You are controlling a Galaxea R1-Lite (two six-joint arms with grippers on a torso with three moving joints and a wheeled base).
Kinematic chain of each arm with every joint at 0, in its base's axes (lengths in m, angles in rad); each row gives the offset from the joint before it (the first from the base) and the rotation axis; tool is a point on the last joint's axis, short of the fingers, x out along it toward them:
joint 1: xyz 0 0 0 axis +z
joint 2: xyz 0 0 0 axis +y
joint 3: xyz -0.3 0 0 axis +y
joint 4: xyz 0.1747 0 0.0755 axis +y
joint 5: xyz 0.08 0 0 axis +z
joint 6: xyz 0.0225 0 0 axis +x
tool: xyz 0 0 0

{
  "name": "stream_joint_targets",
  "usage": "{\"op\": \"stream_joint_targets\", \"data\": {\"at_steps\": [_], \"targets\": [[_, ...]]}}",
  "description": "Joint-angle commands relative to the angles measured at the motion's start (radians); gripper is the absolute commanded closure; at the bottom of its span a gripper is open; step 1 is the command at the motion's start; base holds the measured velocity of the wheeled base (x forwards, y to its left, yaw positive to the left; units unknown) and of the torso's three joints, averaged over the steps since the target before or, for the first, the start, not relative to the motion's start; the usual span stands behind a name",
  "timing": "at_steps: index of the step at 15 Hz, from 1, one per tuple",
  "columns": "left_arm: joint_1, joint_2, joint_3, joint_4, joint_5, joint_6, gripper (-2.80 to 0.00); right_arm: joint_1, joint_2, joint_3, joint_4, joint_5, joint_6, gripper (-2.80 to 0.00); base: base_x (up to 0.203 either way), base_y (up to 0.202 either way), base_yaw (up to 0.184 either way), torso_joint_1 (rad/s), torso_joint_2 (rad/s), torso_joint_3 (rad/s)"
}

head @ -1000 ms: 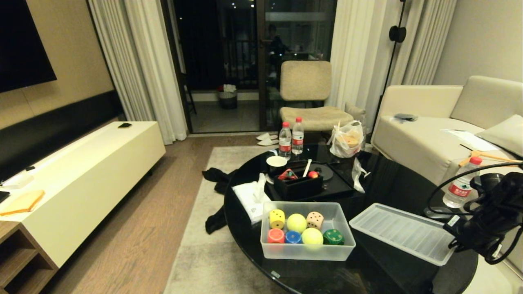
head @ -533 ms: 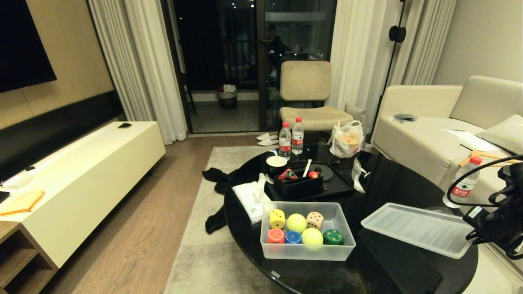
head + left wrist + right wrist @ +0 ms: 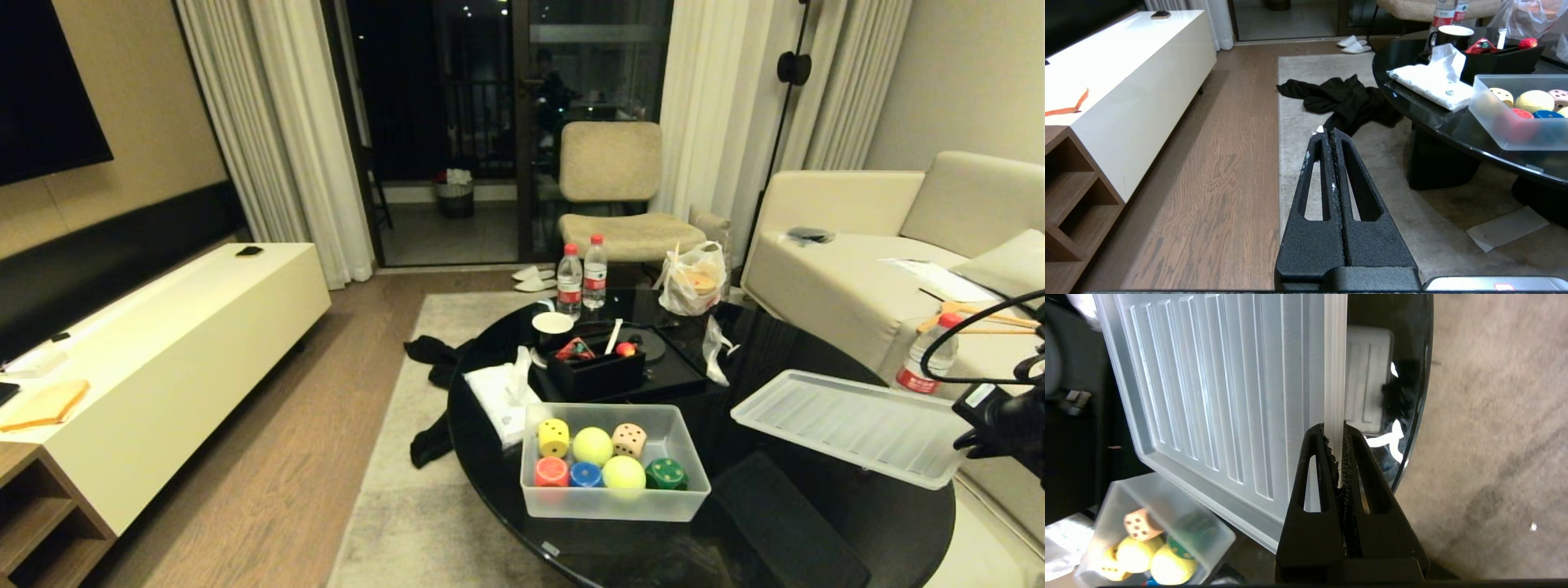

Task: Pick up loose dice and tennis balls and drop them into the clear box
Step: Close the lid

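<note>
The right gripper [image 3: 1337,457], clamped on the rim of the ribbed lid [image 3: 849,426], holds it clear of the black table [image 3: 816,523], apparently for closing the clear box [image 3: 614,500], where dice [image 3: 553,438] and tennis balls [image 3: 593,446] lie. The left gripper [image 3: 1331,136] hangs closed and empty over the rug [image 3: 1298,102].

Five dice [image 3: 629,438] and two tennis balls [image 3: 593,445] sat inside the open clear box [image 3: 612,505] as its ribbed lid [image 3: 849,426] hung tilted, lifted off the black table.
</note>
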Motion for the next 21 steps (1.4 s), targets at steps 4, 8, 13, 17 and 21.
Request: {"op": "stream_joint_targets", "data": {"at_steps": [4, 8, 13, 17, 21], "targets": [[0.000, 0.001, 0.003, 0.000, 0.000, -0.001, 0.00, -0.005, -0.118, -0.025, 0.027, 0.005, 0.002, 0.00, 0.000, 0.000, 0.000, 0.000, 0.00, 0.000], [0.000, 0.001, 0.003, 0.000, 0.000, -0.001, 0.00, 0.002, -0.149, -0.116, 0.102, 0.083, 0.003, 0.00, 0.000, 0.000, 0.000, 0.000, 0.00, 0.000], [0.000, 0.001, 0.003, 0.000, 0.001, -0.001, 0.00, 0.121, -0.148, -0.265, 0.182, 0.080, -0.001, 0.00, 0.000, 0.000, 0.000, 0.000, 0.00, 0.000], [0.000, 0.001, 0.003, 0.000, 0.001, -0.001, 0.00, 0.243, -0.143, -0.325, 0.193, 0.076, -0.009, 0.00, 0.000, 0.000, 0.000, 0.000, 0.00, 0.000], [0.000, 0.001, 0.003, 0.000, 0.001, -0.001, 0.00, 0.345, -0.131, -0.359, 0.193, 0.073, -0.096, 0.00, 0.000, 0.000, 0.000, 0.000, 0.00, 0.000]]}}
